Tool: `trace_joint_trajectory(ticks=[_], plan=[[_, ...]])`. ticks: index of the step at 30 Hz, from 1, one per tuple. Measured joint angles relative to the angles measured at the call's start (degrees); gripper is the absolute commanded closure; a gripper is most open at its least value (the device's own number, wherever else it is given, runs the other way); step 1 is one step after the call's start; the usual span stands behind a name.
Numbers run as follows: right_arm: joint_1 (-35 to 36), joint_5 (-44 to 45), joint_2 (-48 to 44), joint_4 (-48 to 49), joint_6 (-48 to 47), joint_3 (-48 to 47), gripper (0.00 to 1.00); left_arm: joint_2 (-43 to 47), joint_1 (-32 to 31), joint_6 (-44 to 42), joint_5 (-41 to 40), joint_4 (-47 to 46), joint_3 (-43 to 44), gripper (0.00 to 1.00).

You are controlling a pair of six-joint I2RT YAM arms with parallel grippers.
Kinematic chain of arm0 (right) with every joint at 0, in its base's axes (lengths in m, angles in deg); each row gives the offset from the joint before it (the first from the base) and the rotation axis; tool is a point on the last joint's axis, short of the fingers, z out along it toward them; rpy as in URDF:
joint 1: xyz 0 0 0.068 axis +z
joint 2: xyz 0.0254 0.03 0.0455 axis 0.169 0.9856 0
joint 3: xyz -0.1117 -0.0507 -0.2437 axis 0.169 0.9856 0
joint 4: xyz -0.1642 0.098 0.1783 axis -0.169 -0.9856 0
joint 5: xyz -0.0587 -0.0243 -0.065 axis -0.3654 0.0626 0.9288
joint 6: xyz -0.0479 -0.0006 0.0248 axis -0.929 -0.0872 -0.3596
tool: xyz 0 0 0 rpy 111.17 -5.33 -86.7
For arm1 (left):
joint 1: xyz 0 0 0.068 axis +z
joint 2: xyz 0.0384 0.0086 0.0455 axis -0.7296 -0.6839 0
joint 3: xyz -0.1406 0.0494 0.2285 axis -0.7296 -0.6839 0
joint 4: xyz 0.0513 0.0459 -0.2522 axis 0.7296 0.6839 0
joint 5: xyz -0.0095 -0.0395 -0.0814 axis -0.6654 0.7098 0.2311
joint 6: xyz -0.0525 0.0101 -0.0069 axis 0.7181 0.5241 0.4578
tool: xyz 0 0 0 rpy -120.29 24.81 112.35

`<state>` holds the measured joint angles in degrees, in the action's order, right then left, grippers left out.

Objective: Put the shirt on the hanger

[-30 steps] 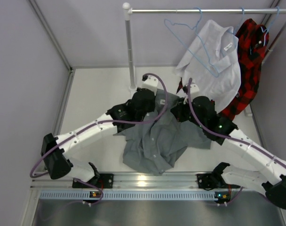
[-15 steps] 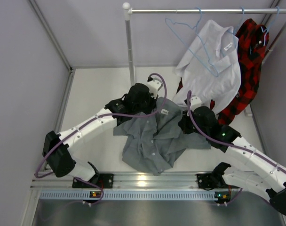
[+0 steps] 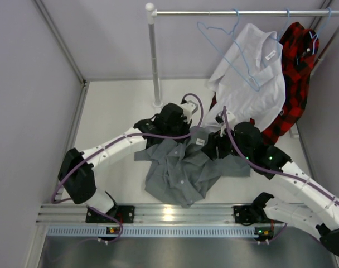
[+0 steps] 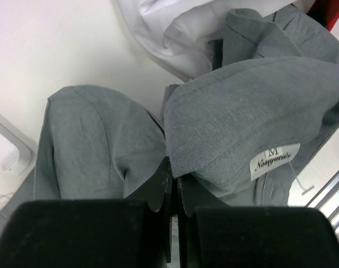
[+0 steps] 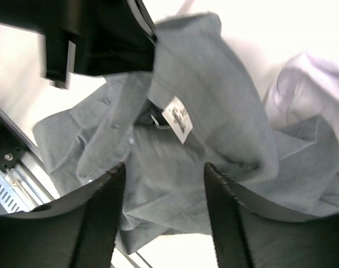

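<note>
Slipping is risked: grey button-up cloth shirt (image 3: 180,173) is pinched by left gripper (image 4: 172,173) alone; right gripper (image 5: 164,167) is spread, empty.

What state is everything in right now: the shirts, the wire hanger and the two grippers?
Grey button-up cloth shirt: crumpled on the table, collar pinched and held up.
Thin light-blue wire hanger: hooked on the rail, bare.
White collared shirt: hanging from the rail.
Red-and-black plaid shirt: hanging from the rail.
Left gripper: shut on the grey shirt's collar.
Right gripper: open over the grey shirt, holding nothing.
</note>
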<state>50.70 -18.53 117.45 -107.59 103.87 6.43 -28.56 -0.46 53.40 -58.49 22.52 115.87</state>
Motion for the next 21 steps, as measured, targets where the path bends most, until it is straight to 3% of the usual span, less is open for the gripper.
trace_joint_trajectory(ticks=[4, 8, 15, 21], plan=[[0.0, -1.2, 0.8, 0.0, -3.6, -4.3, 0.32, 0.2, 0.0, 2.1, -2.7, -0.2, -1.6, 1.0], [-0.4, -1.2, 4.9, 0.1, -8.2, -10.2, 0.31, 2.1, -0.4, 3.7, -5.9, -1.1, -4.7, 1.0], [-4.5, -10.2, 15.5, 0.0, -17.5, -16.0, 0.35, 6.9, -0.5, 4.7, -9.0, -4.0, -8.3, 1.0], [-4.9, -14.3, 18.9, -0.4, -22.4, -15.2, 0.47, 8.0, -0.5, 4.7, -9.3, -6.4, -9.5, 1.0]])
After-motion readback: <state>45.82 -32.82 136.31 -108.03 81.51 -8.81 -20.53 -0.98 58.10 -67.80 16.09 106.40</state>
